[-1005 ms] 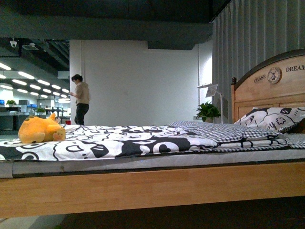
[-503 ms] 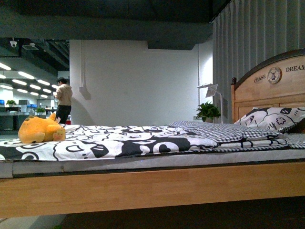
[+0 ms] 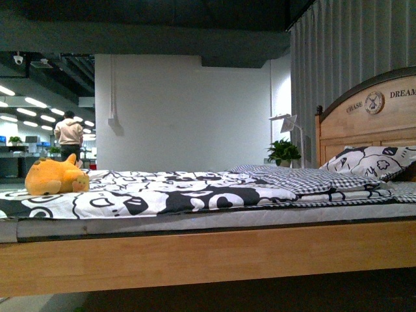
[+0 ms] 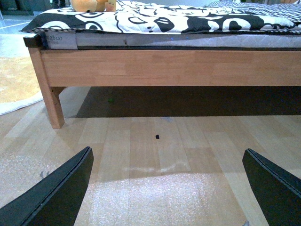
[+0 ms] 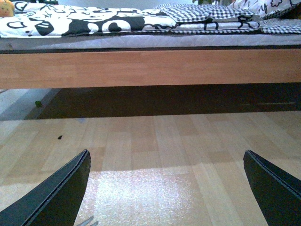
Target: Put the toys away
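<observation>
An orange-yellow plush animal (image 3: 55, 177) lies on the black-and-white bedspread at the far left end of the bed. Its lower part shows in the left wrist view (image 4: 89, 5), and a sliver shows in the right wrist view (image 5: 5, 8). My left gripper (image 4: 167, 190) is open and empty, low over the wooden floor in front of the bed. My right gripper (image 5: 167, 190) is open and empty, also low over the floor facing the bed's side rail. Neither arm shows in the front view.
The wooden bed frame (image 3: 208, 257) spans the front view, with a headboard (image 3: 367, 114) and pillow (image 3: 370, 160) at the right. A bed leg (image 4: 49, 101) stands on the floor near a pale rug (image 4: 16, 82). A person (image 3: 68, 136) stands far behind.
The person in the background has walked to the left. The plush animal and the bed have not moved.
</observation>
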Robot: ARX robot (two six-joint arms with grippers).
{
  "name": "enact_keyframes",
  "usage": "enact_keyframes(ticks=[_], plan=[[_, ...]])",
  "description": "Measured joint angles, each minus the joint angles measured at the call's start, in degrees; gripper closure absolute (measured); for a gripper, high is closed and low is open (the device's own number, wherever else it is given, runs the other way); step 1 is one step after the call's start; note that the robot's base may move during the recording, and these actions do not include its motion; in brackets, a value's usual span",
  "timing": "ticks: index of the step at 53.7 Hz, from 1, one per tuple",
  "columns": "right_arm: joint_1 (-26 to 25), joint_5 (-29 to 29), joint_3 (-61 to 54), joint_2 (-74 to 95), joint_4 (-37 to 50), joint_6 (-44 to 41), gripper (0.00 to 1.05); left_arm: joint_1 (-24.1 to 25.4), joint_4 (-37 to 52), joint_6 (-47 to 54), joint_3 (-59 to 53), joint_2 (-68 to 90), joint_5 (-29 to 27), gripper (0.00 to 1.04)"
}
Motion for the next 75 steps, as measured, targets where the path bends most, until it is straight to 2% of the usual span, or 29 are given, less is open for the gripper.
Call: enact_keyframes(ticks=[75], plan=[[0.0, 0.0, 0.0, 0.0, 0.0, 0.0, 0.07, 0.0, 0.0, 0.0, 0.0, 0.0, 0.0, 0.06]])
